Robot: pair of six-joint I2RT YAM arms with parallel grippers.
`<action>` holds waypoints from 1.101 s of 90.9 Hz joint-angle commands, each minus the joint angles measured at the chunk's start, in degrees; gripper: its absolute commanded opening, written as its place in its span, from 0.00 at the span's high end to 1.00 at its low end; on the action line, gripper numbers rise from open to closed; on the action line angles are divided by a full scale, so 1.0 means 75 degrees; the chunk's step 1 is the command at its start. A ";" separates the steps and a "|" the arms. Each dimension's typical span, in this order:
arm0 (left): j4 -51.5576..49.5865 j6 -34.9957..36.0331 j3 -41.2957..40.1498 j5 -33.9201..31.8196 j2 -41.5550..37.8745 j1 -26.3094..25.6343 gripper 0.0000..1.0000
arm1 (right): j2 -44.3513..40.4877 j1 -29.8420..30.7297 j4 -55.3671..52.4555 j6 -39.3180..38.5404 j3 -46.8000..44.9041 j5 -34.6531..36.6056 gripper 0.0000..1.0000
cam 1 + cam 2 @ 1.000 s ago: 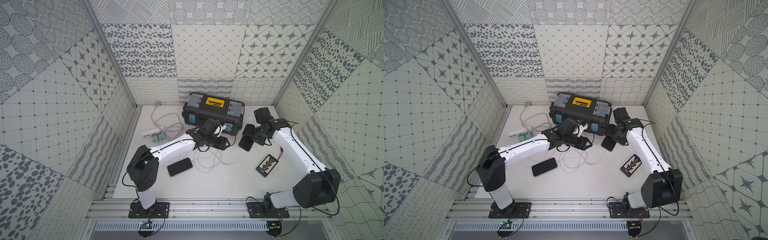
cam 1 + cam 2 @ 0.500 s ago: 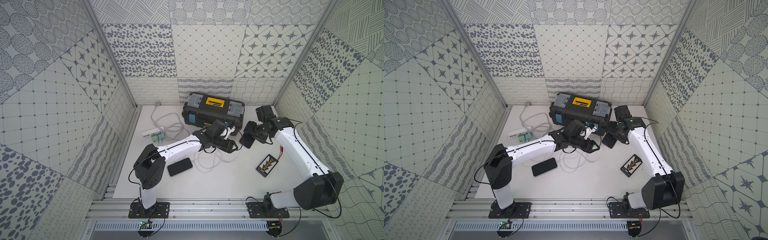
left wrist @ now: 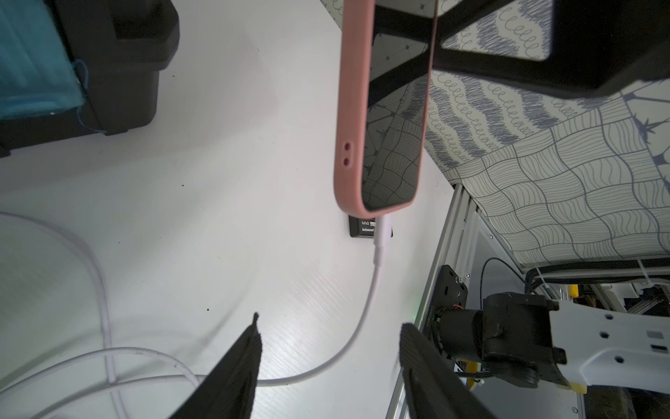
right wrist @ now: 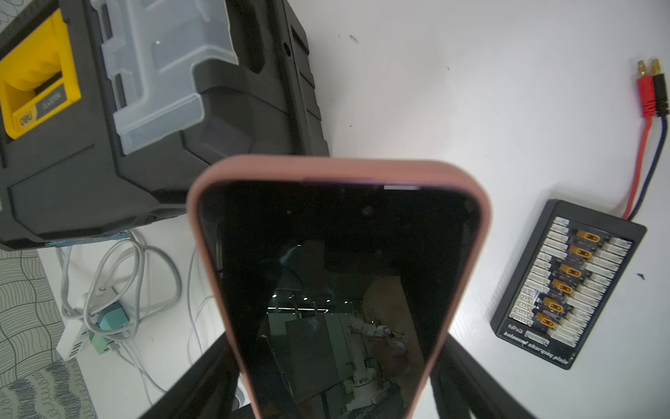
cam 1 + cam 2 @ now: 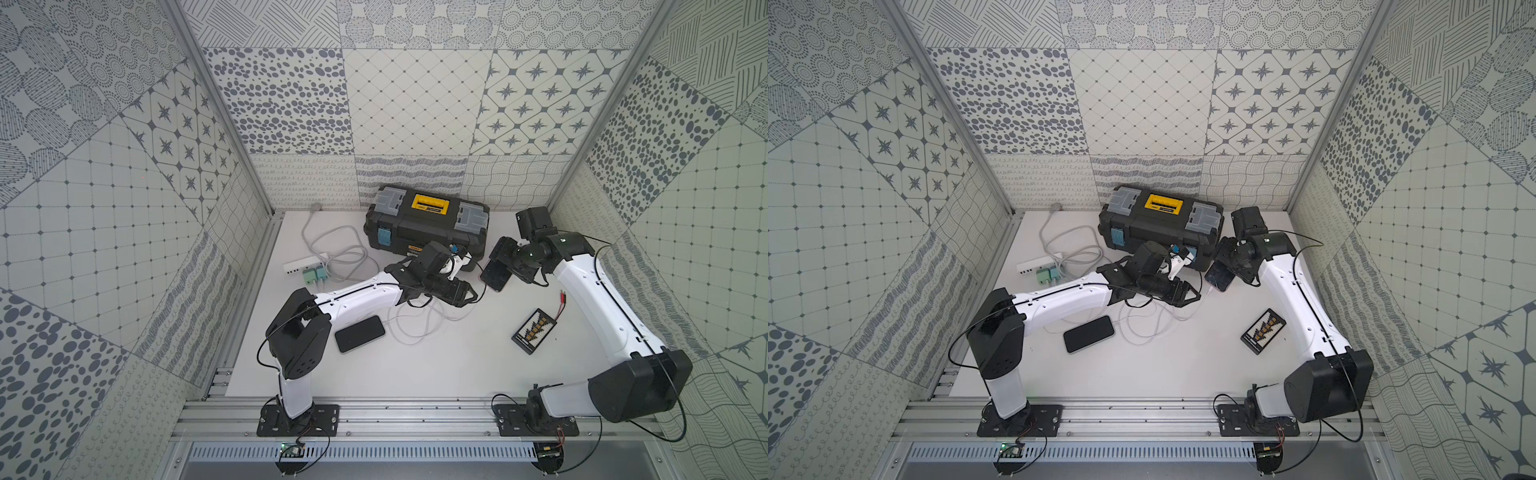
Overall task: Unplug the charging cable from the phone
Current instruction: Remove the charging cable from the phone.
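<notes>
A phone point(image 4: 337, 272) in a pink case, screen dark, is held off the table in front of the toolbox, with my right gripper point(image 4: 333, 348) shut on its two long edges. In both top views the phone point(image 5: 495, 276) point(image 5: 1219, 277) tilts down toward the left arm. The white charging cable point(image 3: 366, 308) is plugged into the phone's lower end by its plug point(image 3: 383, 228) and sags to loose loops point(image 5: 415, 328) on the table. My left gripper point(image 3: 330, 321) is open, a short way from the plug, with the cable running between its fingers point(image 3: 250, 348), untouched.
A black toolbox point(image 5: 426, 224) with a yellow handle stands at the back. A second, black phone point(image 5: 359, 333) lies by the left arm. A white power strip point(image 5: 303, 264) with green adapters point(image 5: 314, 275) sits at the back left. A black charging board point(image 5: 533, 330) lies at the right.
My left arm has reached to the right, bringing its open gripper closer to the phone's lower end. The right gripper has kept hold of the phone and lifted it a little higher.
</notes>
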 commanded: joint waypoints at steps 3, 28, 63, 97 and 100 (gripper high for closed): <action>0.0598 -0.0022 0.0030 0.0305 -0.0083 -0.0057 0.38 | -0.0286 -0.0037 0.0288 0.0228 0.0344 0.0014 0.42; 0.0632 -0.0039 0.0226 0.0543 0.0113 -0.0051 0.45 | -0.0379 -0.0027 0.0373 0.0500 0.0262 0.0014 0.43; 0.0663 -0.0061 0.0389 0.0773 0.0384 -0.0093 0.47 | -0.0442 -0.0020 0.0477 0.0648 0.0186 -0.0035 0.44; 0.0597 -0.0034 0.0562 0.0808 0.0528 -0.0116 0.57 | -0.0451 -0.0008 0.0556 0.0700 0.0174 -0.0035 0.44; 0.0600 -0.0034 0.0564 0.0810 0.0544 -0.0116 0.58 | -0.0451 -0.0008 0.0558 0.0703 0.0174 -0.0034 0.44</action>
